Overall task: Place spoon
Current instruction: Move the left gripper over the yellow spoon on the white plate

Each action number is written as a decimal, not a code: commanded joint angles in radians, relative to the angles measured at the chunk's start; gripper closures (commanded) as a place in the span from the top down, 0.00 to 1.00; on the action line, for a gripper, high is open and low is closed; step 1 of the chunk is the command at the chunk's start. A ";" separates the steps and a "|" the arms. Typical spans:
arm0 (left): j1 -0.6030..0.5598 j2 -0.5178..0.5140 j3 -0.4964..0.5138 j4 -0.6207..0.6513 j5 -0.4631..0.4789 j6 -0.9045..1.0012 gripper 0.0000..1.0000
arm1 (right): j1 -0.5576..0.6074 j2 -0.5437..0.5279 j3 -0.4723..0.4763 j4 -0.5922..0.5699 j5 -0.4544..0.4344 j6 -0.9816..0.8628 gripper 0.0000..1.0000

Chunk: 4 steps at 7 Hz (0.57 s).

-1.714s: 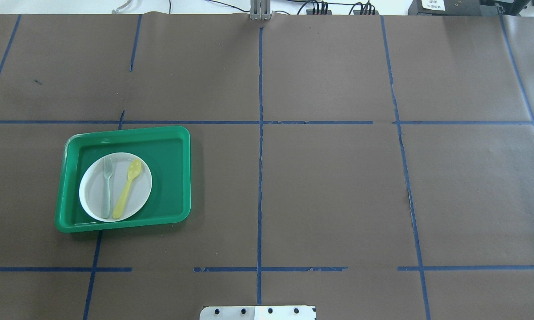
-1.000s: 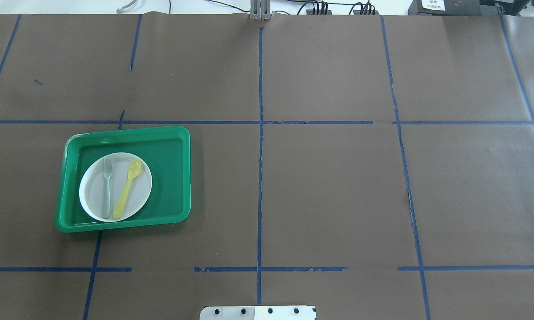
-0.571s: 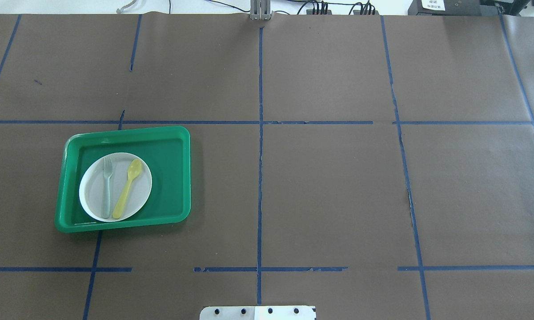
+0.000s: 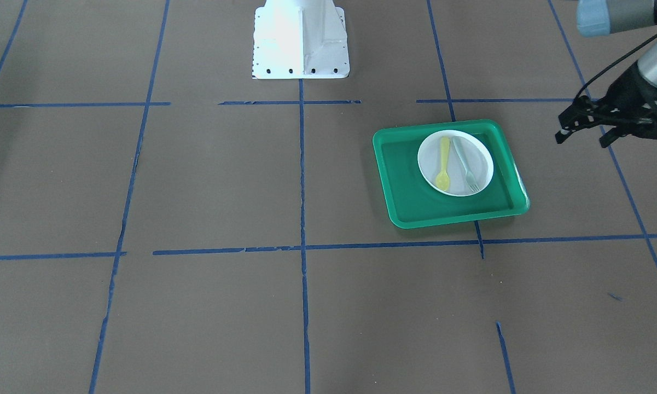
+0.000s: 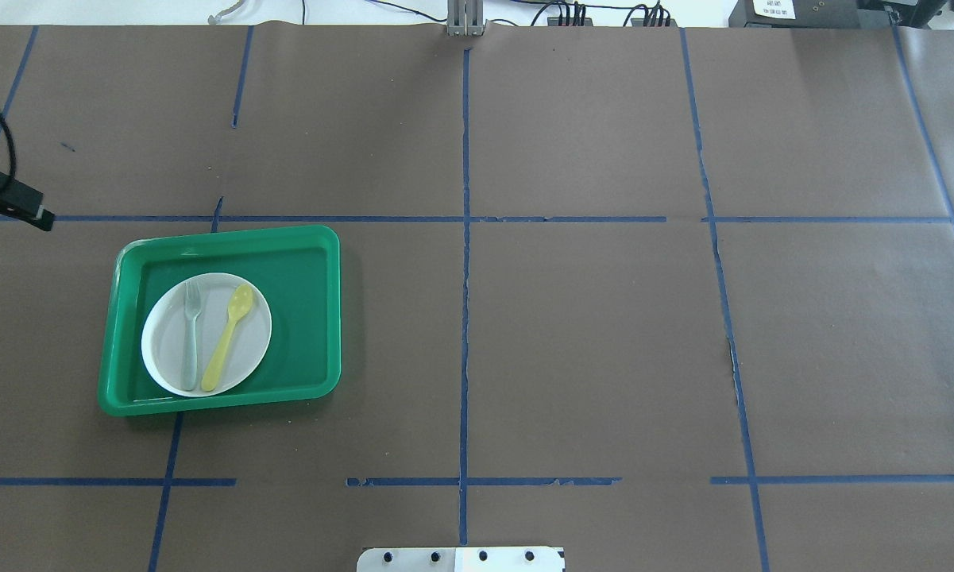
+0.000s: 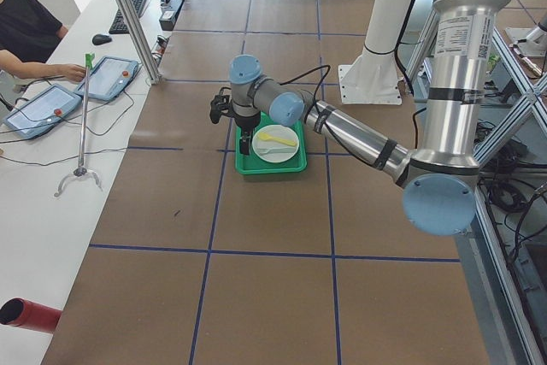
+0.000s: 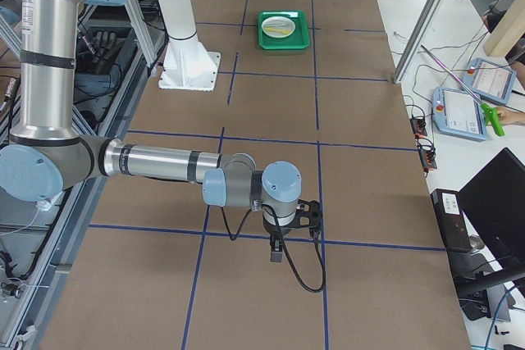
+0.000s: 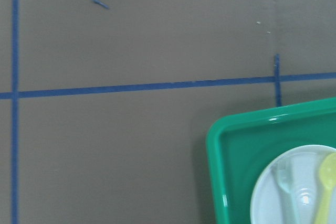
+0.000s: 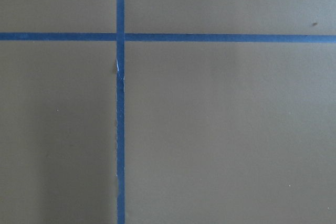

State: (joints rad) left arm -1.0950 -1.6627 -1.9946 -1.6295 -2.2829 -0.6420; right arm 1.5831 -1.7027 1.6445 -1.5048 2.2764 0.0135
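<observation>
Left gripper (image 4: 581, 140): jaws apart, empty | right gripper (image 7: 277, 253): jaws apart, empty | advise pinching spoon (image 5: 228, 337) handle crosswise, clear of fork (image 5: 190, 338)

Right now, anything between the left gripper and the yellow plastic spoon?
Nothing visible. The left gripper hangs open beyond the far-left corner of the green plastic tray. The small yellow plastic spoon lies exposed on the round white plate, with the translucent grey-green fork beside it.

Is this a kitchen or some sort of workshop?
Most likely a robotics lab, not a kitchen: a robot arm reaches over a paper-covered table gridded with blue tape, control tablets lie alongside, and the only tableware is a plastic spoon and fork on one plate.
</observation>
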 commanded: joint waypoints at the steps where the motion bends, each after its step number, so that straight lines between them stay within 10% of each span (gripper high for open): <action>1: 0.169 -0.096 0.011 -0.001 0.068 -0.135 1.00 | 0.000 0.000 0.000 0.000 0.000 0.000 1.00; 4: 0.337 -0.149 0.198 -0.228 0.218 -0.310 1.00 | 0.000 0.000 0.000 0.000 0.000 0.000 1.00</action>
State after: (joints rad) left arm -0.8202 -1.8018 -1.8804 -1.7362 -2.1148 -0.8754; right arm 1.5830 -1.7027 1.6444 -1.5048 2.2764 0.0134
